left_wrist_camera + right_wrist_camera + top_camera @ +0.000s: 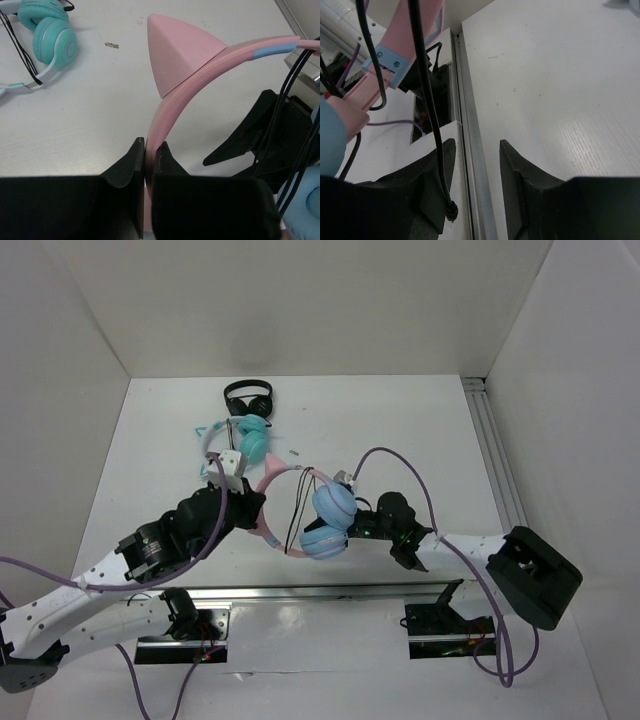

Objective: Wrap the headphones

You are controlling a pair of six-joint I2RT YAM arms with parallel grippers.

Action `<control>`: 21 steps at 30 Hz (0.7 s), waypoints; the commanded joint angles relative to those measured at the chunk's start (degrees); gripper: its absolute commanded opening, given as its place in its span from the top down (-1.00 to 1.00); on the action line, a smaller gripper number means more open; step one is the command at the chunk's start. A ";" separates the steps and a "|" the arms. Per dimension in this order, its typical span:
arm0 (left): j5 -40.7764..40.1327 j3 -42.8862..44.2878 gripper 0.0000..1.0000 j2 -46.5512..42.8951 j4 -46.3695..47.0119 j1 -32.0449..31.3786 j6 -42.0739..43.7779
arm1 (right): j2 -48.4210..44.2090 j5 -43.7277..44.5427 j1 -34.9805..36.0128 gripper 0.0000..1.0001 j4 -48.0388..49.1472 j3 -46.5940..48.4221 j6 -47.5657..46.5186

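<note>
Blue ear cup (pixel 305 215) of the headphones (pixel 185 60) mostly off-frame at right; teal pair (pixel 52 42) partly off-frame at left

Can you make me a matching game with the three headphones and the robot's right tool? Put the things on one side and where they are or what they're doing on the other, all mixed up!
Things:
1. pink headphones
2. teal headphones
3. black headphones
4. right tool

Places and states:
A. farthest back of the three pairs
B. open
C. headband pinched by the left tool
D. lying between the other two pairs

Right pairs: 1-C, 2-D, 3-A, 4-B
</note>
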 commanded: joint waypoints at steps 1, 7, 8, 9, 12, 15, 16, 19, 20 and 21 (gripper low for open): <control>-11.47 -2.87 1.00 -3.88 13.98 0.60 -6.71 | 2.37 0.36 0.39 0.03 14.10 -3.75 3.54; -18.33 -5.34 1.00 -2.57 5.39 0.60 -16.99 | 12.38 0.37 0.39 0.00 22.45 -2.97 8.12; -18.34 -5.34 1.00 -2.57 4.85 0.60 -18.05 | 13.88 0.37 0.39 0.00 24.49 -2.97 9.09; -19.04 -6.04 1.00 -2.04 4.84 0.60 -18.58 | 17.37 0.98 0.39 0.00 26.77 -2.97 10.05; -20.88 -7.18 1.00 -2.04 -0.41 0.60 -25.24 | 24.76 -0.06 0.39 0.00 35.91 -0.61 14.80; -22.29 -7.80 1.00 -0.38 -4.55 0.60 -31.65 | 37.06 -1.12 0.39 0.19 50.13 1.78 22.17; -22.82 -8.32 1.00 0.15 -7.00 0.60 -33.16 | 43.10 -1.13 0.39 0.19 54.52 2.47 24.11; -22.82 -9.65 1.00 1.39 -8.25 0.08 -34.67 | 49.73 -1.13 -0.14 0.19 59.40 4.06 27.29; -23.34 -10.26 1.00 1.39 -9.30 0.08 -35.54 | 50.36 -1.13 -0.14 0.19 59.40 4.67 26.51; -23.35 -10.26 1.00 1.39 -9.83 0.08 -36.85 | 50.89 -0.34 0.38 0.19 59.40 4.68 26.50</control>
